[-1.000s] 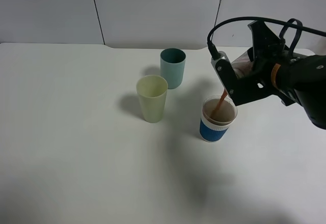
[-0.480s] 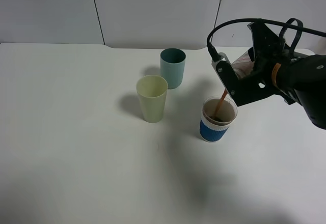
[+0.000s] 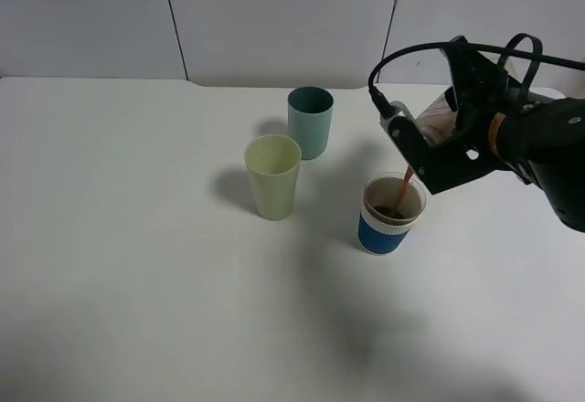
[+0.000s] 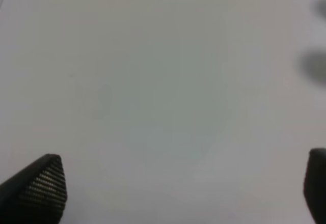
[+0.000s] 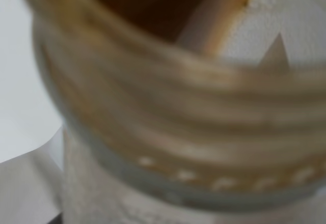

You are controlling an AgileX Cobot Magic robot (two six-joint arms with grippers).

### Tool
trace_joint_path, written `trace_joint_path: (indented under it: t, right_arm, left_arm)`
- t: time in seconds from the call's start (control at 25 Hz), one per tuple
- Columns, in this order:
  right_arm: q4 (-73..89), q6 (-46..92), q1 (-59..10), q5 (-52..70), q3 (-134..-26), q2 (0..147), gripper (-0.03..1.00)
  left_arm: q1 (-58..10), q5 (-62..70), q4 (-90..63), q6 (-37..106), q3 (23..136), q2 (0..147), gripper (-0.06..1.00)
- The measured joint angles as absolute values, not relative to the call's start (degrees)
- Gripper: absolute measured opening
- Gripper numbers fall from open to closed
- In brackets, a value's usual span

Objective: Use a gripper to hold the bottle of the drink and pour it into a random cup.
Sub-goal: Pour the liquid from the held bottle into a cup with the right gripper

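My right gripper point(image 3: 445, 139) is shut on the bottle point(image 3: 438, 119), which is tipped steeply with its mouth down over the cup point(image 3: 384, 231). A thin stream of the reddish-brown drink point(image 3: 406, 181) falls from the neck into the cup, and dark liquid lies at the bottom. The cup has a blue body and a white band and stands on the table right of centre. In the right wrist view the bottle's threaded neck point(image 5: 173, 127) fills the frame, blurred. My left gripper point(image 4: 183, 186) is open over bare white table, one ribbed fingertip point(image 4: 43, 183) at each lower corner of its view.
A pale yellow-green cup point(image 3: 272, 179) stands left of the blue cup, and a teal cup point(image 3: 310, 124) behind it. The white table point(image 3: 137, 265) ends at a grey wall at the back. Black cables point(image 3: 411, 53) loop above the right arm.
The right gripper has tipped the bottle a little further and raised its base. The stream into the cup has kept flowing. The cups have not moved.
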State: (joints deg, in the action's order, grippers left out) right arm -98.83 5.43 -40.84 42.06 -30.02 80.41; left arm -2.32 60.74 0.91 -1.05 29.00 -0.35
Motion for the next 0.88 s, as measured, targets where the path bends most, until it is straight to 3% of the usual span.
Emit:
trace_joint_path:
  t: [0.88]
  right_arm:
    - [-98.8,10.9,-42.0,42.5,-30.0,80.4,0.37]
  left_arm:
    - [-2.3,60.7,0.9,-1.0,29.0,-0.4,0.93]
